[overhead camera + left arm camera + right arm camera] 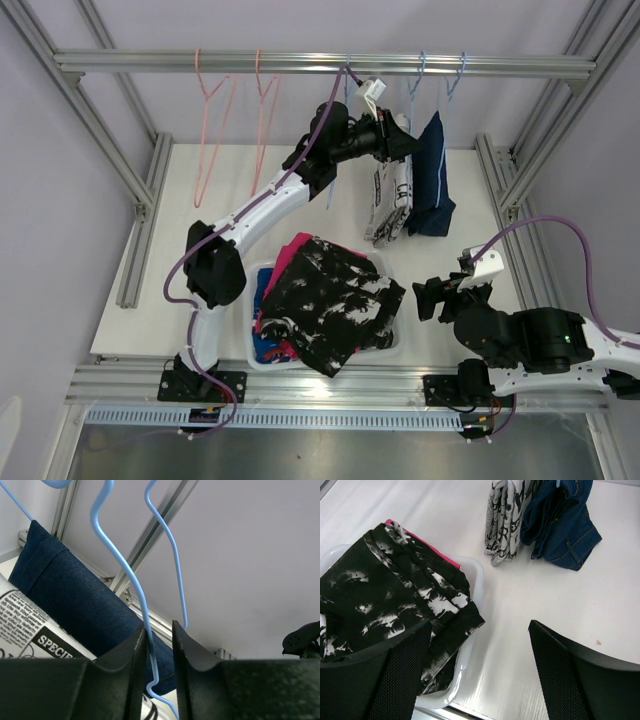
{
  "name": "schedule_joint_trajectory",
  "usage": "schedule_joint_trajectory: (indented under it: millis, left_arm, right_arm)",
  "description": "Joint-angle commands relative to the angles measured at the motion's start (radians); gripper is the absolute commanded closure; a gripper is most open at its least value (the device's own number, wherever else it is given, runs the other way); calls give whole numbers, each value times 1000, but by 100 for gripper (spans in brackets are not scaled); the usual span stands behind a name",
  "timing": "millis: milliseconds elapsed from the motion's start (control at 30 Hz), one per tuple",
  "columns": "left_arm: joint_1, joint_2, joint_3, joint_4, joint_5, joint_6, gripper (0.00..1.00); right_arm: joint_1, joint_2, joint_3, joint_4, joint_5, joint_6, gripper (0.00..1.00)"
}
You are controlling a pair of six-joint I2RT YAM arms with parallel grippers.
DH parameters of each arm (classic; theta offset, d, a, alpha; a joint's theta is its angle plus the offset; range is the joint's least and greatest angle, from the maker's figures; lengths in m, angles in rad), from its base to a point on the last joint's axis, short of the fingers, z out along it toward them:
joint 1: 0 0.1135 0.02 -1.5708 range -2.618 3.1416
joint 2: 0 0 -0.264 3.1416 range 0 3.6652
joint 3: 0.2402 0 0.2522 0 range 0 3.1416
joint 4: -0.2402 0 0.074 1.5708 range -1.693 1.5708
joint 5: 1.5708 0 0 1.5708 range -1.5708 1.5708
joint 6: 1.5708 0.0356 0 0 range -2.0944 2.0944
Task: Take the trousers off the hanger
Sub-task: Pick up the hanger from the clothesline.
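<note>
Left tool [405, 143] is reaching up just under the rail [300, 63]. Its jaws are standing almost together, with the wire of a blue hanger [135, 580] running through the narrow gap. The wire is touching one finger [135, 660], but no firm clamp is showing. Right tool [432, 297] is hanging wide open and empty over the tabletop [560, 600], at 3 o'clock of the bin [250, 355].

Two trousers are hanging from hangers: the print pair [390, 205] directly below the left tool, and the denim pair [435, 180] touching it at its 3 o'clock. Three are lying in the bin, the black-white pair [330, 295] uppermost.

Risks, as judged:
- The left tool is engaging wire, not cloth, so a pull is likely lifting the hanger off the rail with its garment aboard.
- The loose hold is inviting the wire to slip out.
- The denim pair, pressing against its neighbour, is liable to be dragged along or knocked down.
</note>
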Motion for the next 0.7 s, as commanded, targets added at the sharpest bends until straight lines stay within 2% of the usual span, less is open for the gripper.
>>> schedule_joint_trajectory:
  millis: [0, 233, 400, 667]
  left_arm:
    - [-1, -19, 47, 86, 38, -29, 72]
    - [-4, -45, 35, 88, 37, -38, 79]
    - [-4, -76, 18, 88, 34, -44, 99]
    - [-6, -128, 13, 122, 26, -91, 99]
  right_arm:
    - [-4, 2, 2, 18, 26, -3, 17]
    - [-4, 0, 4, 18, 21, -1, 17]
    - [-4, -1, 4, 19, 17, -4, 17]
    - [-4, -4, 7, 22, 9, -7, 17]
